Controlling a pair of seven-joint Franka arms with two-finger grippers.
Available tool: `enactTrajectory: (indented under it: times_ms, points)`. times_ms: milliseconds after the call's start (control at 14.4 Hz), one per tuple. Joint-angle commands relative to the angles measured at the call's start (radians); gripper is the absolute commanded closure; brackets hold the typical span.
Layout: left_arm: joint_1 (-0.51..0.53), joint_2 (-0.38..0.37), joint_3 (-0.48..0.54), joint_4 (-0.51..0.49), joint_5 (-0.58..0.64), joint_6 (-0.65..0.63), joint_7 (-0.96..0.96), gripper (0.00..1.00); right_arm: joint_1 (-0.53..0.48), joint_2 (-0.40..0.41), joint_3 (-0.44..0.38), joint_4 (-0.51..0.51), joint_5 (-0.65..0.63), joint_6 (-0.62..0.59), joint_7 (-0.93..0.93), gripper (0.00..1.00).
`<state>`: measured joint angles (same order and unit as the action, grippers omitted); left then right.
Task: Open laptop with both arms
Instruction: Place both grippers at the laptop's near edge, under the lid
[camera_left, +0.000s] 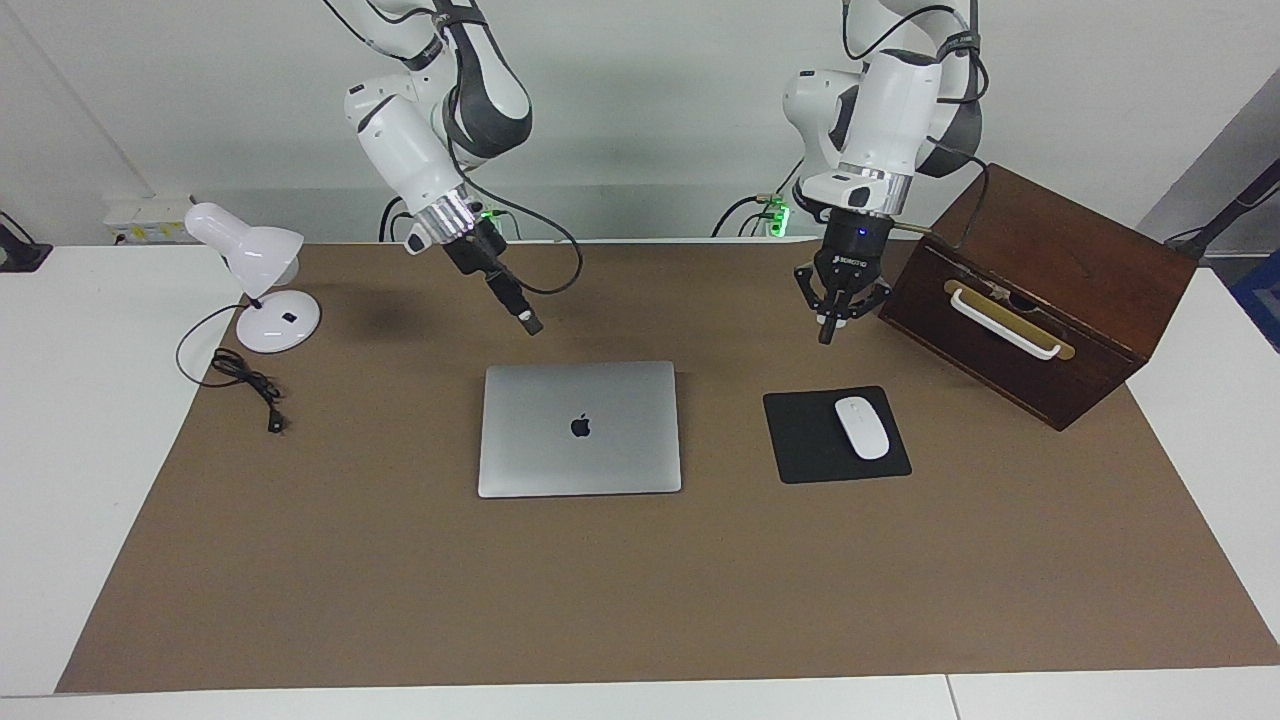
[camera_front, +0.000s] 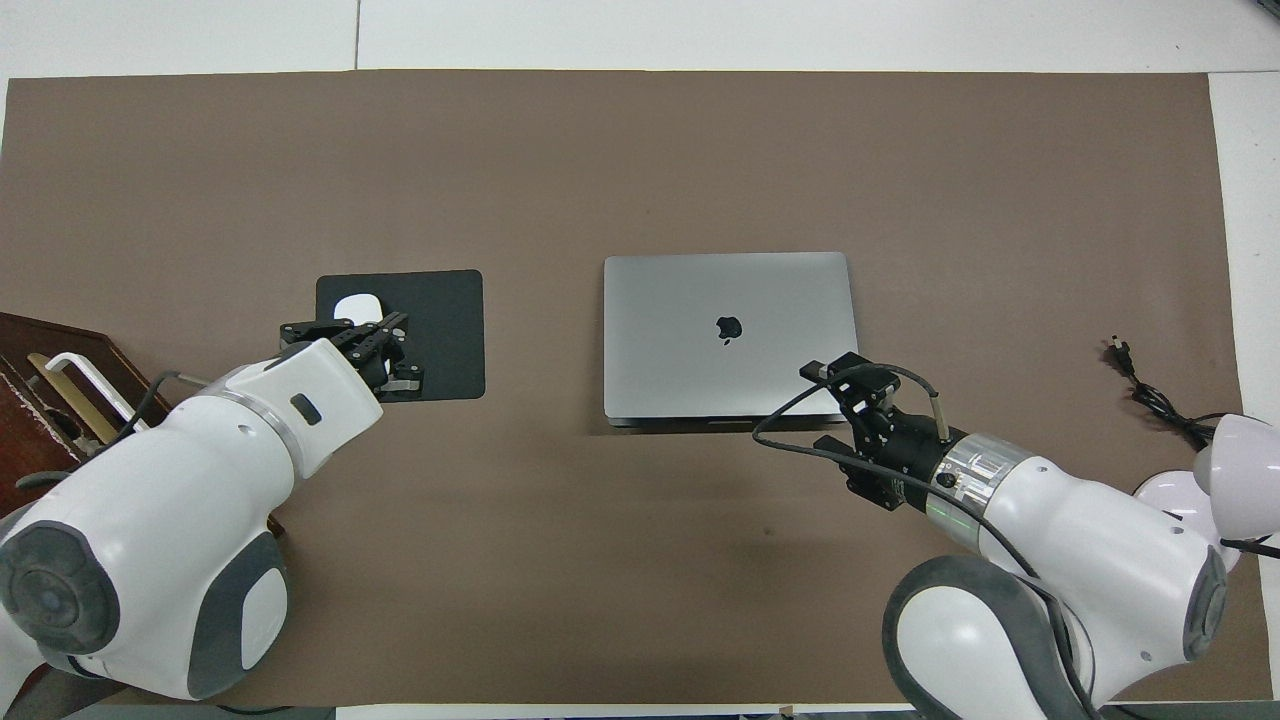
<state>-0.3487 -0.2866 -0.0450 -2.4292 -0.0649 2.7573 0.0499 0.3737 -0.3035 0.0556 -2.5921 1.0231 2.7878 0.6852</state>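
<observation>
The laptop (camera_left: 580, 428) (camera_front: 728, 335) lies closed and flat on the brown mat, its lid logo up. My right gripper (camera_left: 532, 325) (camera_front: 822, 372) hangs in the air over the laptop's corner nearest the robots at the right arm's end, not touching it. My left gripper (camera_left: 828, 332) (camera_front: 405, 378) hangs over the edge of the black mouse pad (camera_left: 800, 440) nearest the robots. It is shut, fingertips together, and holds nothing.
A white mouse (camera_left: 862, 427) rests on the mouse pad (camera_front: 440, 320). A brown wooden box (camera_left: 1040, 300) with a white handle stands at the left arm's end. A white desk lamp (camera_left: 255, 280) and its loose cable (camera_left: 245, 385) are at the right arm's end.
</observation>
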Motion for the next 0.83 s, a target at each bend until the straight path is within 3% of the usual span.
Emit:
enactTrajectory:
  times_ms: [0, 415, 761]
  points:
    - [-0.050, -0.017, 0.013, -0.102, -0.009, 0.143, -0.002, 1.00, 0.001, -0.043, 0.004, -0.039, 0.025, -0.007, 0.011, 0.00]
    - [-0.140, 0.116, 0.013, -0.212, -0.010, 0.451, -0.002, 1.00, 0.001, -0.031, 0.009, -0.049, 0.025, -0.047, 0.019, 0.00]
    - [-0.207, 0.225, 0.014, -0.223, -0.010, 0.571, 0.001, 1.00, -0.002, -0.019, 0.001, -0.049, -0.013, -0.031, 0.022, 0.00]
